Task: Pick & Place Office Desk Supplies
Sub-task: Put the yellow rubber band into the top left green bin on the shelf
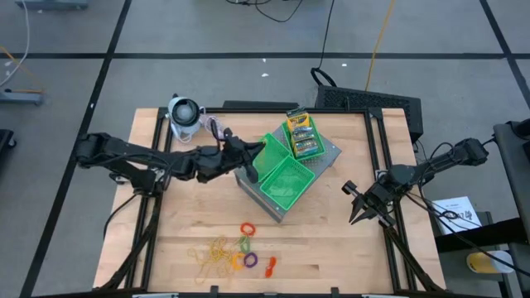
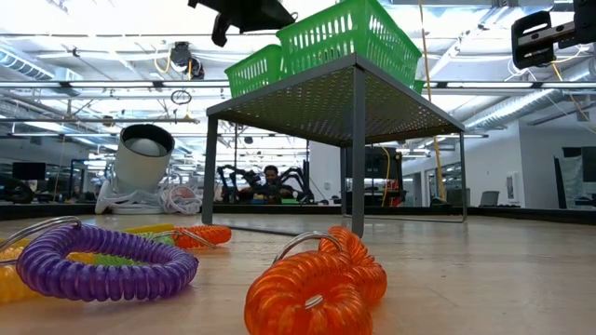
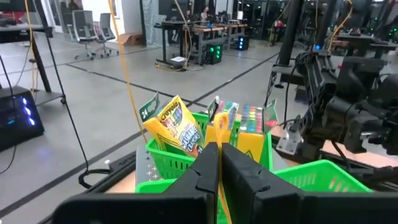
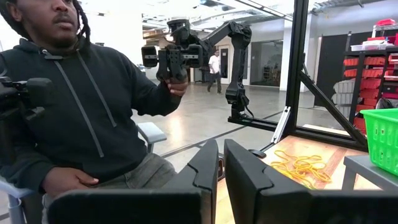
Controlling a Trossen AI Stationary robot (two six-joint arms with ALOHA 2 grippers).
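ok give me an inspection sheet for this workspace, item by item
Surface: wooden table in a dark frame; bare wood shows in front of the stand.
Job's things: crayon boxes in the far green tray; rubber bands and coil rings near the front edge.
Clutter: grey-white round gadget at the back left corner.
Grippers: left gripper over the trays, jaws shut on a yellow rubber band; right gripper at the right edge, jaws shut, holding nothing.
Cables: black and yellow leads on the floor behind.
Surroundings: seated person in the right wrist view.
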